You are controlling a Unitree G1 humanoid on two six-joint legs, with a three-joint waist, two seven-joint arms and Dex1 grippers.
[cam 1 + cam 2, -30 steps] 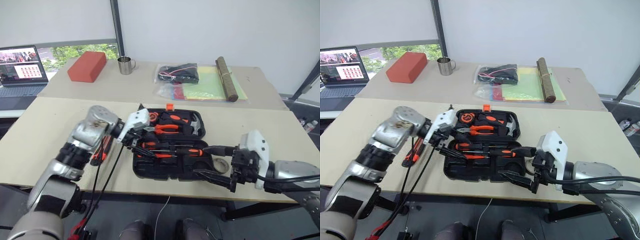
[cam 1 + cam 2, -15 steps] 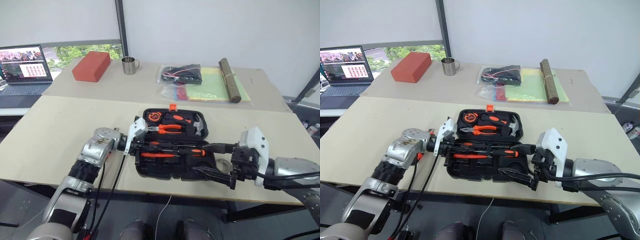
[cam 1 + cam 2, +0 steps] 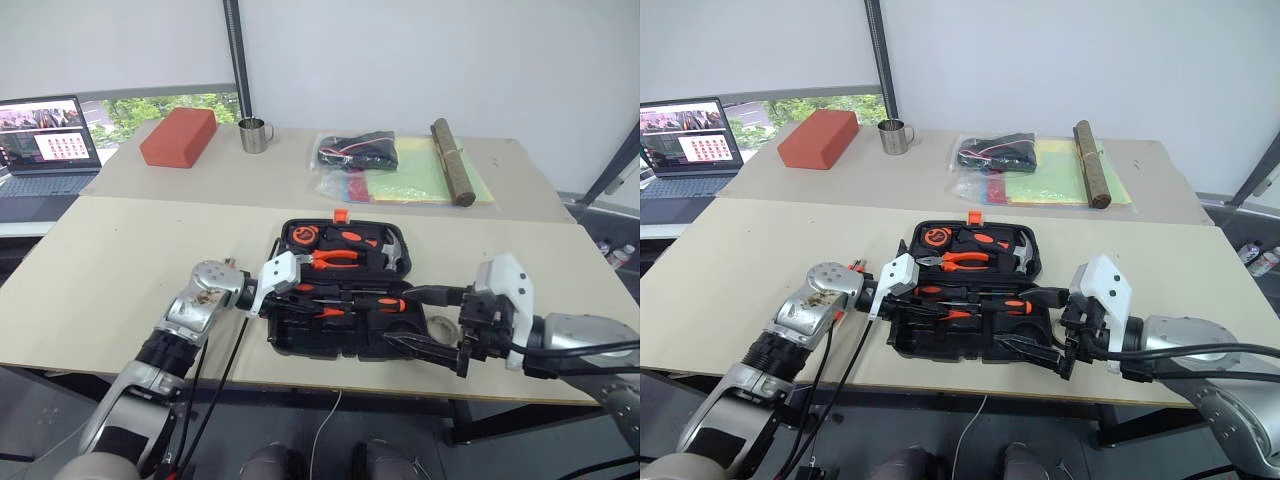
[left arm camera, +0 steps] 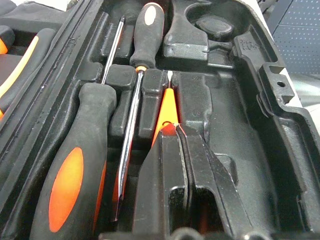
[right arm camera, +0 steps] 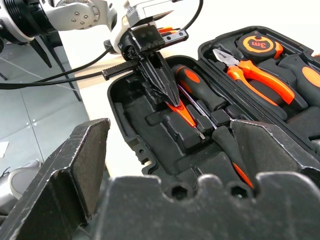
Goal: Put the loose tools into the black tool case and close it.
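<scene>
Beige boards make up the surface (image 3: 100,270) before us, with the black tool case (image 3: 345,305) lying open at its near edge. Our left tool (image 4: 176,131) is shut and empty, its tips pressing on the slim orange tester pen (image 4: 167,107) in a recess of the near half, just beside two screwdrivers (image 4: 135,95) already seated there. Our right tool (image 3: 425,322) hovers at the case's right end, its fingers spread wide and holding nothing. Just beside it lies the small grey tape roll (image 3: 441,328).
</scene>
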